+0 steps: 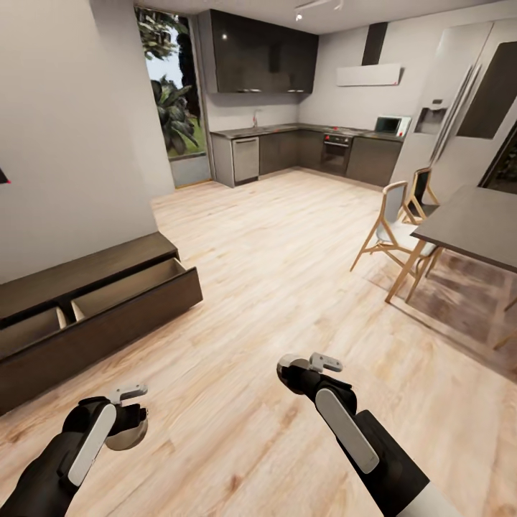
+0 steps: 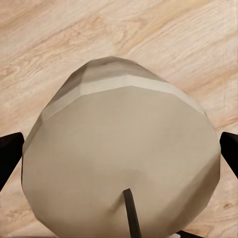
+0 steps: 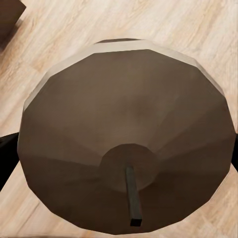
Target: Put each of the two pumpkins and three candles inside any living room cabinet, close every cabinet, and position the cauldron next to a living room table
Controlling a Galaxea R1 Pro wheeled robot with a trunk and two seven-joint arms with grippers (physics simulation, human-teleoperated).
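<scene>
At the far left the cabinet (image 1: 93, 301) stands against the wall with its drawer pulled out, the pale insides bare as far as they show. The left gripper (image 1: 128, 418) is clamped on a candle (image 2: 121, 153) well above the floor (image 1: 273, 273); the right gripper (image 1: 301, 373) likewise grips a second candle (image 3: 129, 139), wick toward the camera. So two candles are in hand — none visibly stored yet. The third candle, both pumpkins, closing up and the cauldron likely remain.
</scene>
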